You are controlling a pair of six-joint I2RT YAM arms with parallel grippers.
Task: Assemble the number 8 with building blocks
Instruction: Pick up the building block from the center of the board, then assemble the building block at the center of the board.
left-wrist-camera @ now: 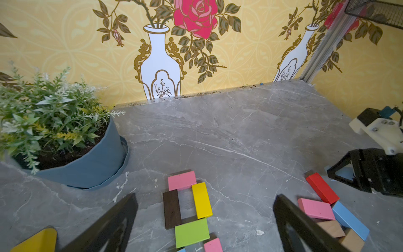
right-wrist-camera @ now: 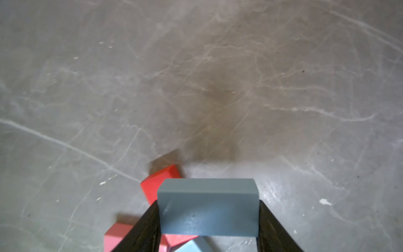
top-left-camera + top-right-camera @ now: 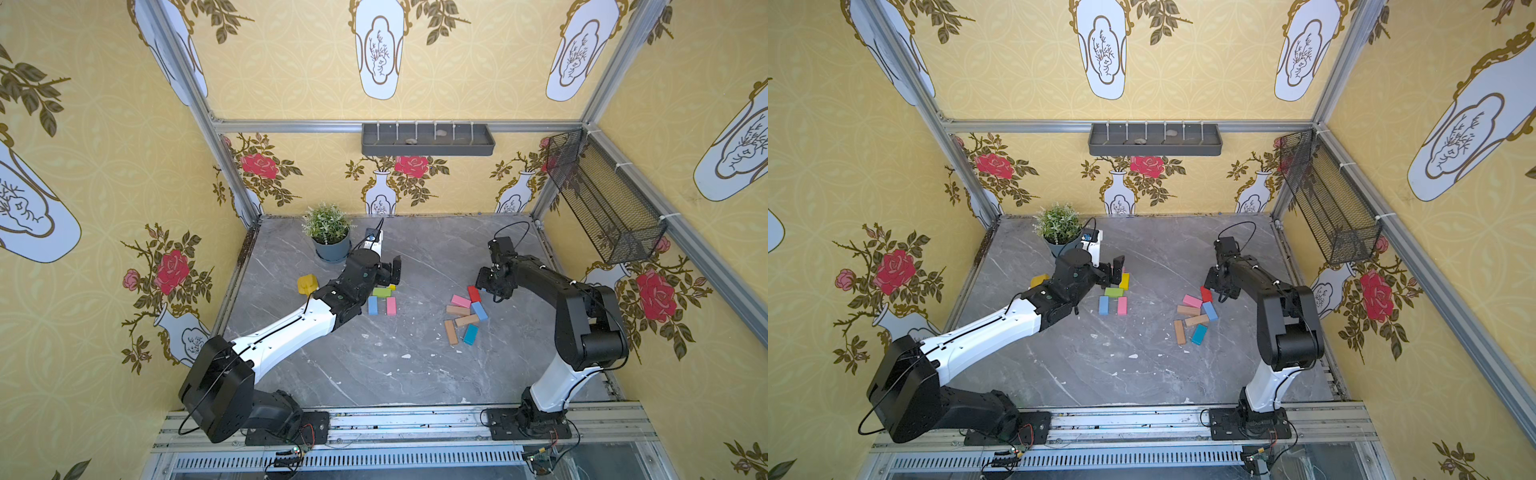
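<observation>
On the left of the grey table (image 3: 374, 374), a yellow scoop toy (image 3: 307, 284) lies at 9 o'clock of the left gripper (image 1: 206, 197), with a potted plant (image 3: 328, 232) at 10 o'clock. That gripper hangs spread wide, grasping nothing, over a ring made of a pink block (image 1: 182, 180), dark brown block (image 1: 172, 209), yellow block (image 1: 201, 199) and green block (image 1: 192, 232). A loose pile of blocks (image 3: 457, 309) lies at the ring's 3 o'clock. At the pile's 1 o'clock the right gripper (image 2: 208, 209) clamps a grey-blue block (image 2: 207, 189) by its ends, above a red block (image 2: 152, 187).

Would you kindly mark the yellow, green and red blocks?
yellow block (image 1: 201, 200), left wrist view, top face.
green block (image 1: 192, 232), left wrist view, top face.
red block (image 1: 321, 187), left wrist view, top face.
</observation>
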